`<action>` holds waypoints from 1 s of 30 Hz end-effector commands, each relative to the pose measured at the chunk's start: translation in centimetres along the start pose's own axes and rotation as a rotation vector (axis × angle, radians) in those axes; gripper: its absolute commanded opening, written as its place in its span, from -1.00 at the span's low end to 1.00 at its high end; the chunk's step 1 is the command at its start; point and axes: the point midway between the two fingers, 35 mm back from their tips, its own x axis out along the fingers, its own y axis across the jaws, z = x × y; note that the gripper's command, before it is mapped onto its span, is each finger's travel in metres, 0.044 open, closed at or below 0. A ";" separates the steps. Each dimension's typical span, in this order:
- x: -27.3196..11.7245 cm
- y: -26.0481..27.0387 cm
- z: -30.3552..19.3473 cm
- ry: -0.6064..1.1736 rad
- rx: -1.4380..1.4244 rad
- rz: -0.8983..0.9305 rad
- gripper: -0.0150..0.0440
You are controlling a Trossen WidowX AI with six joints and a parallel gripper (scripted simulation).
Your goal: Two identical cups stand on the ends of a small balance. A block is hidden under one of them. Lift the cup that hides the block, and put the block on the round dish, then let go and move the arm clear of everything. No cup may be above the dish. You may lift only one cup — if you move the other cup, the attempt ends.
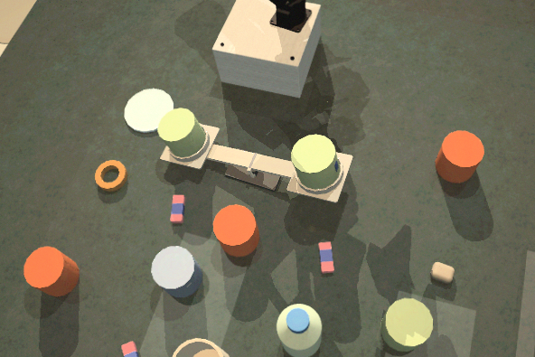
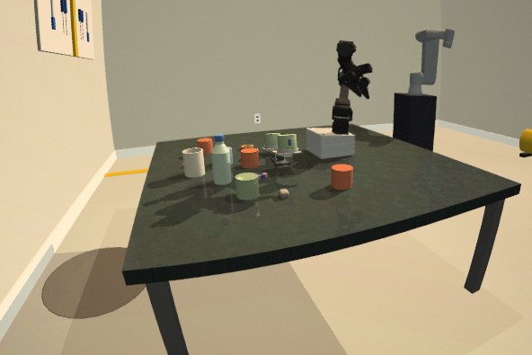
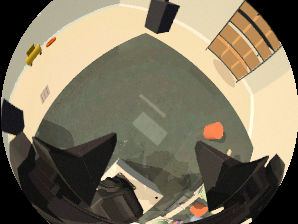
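A balance (image 1: 276, 164) carries one green upside-down cup (image 1: 183, 134) (image 2: 271, 139) on its left pan and another green cup (image 1: 315, 161) (image 2: 286, 142), with a small dark blue mark, on its right pan, as seen in the top view. By the shadows, the right pan stands higher and the left pan lower. The block is not visible. The round white dish (image 1: 145, 111) lies on the table just beyond the left cup and holds nothing. My gripper (image 3: 157, 141) is open and empty, raised high over the base box, far from both cups.
The arm stands on a white box (image 1: 259, 69) (image 2: 330, 146). Around the balance are orange cups (image 1: 235, 229) (image 1: 460, 155) (image 1: 51, 269), a grey-blue cup (image 1: 175, 269), an orange ring (image 1: 99, 176), striped blocks (image 1: 177, 209) (image 1: 326, 257), a bottle (image 1: 299, 333) (image 2: 221, 164) and another green cup (image 1: 408, 323) (image 2: 247, 186).
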 end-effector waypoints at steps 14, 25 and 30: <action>0.4 -3.9 -2.7 0.097 0.336 -0.202 1.00; 0.0 -6.8 -5.7 0.152 0.639 -0.395 1.00; -0.4 -7.9 -7.1 0.168 0.776 -0.488 1.00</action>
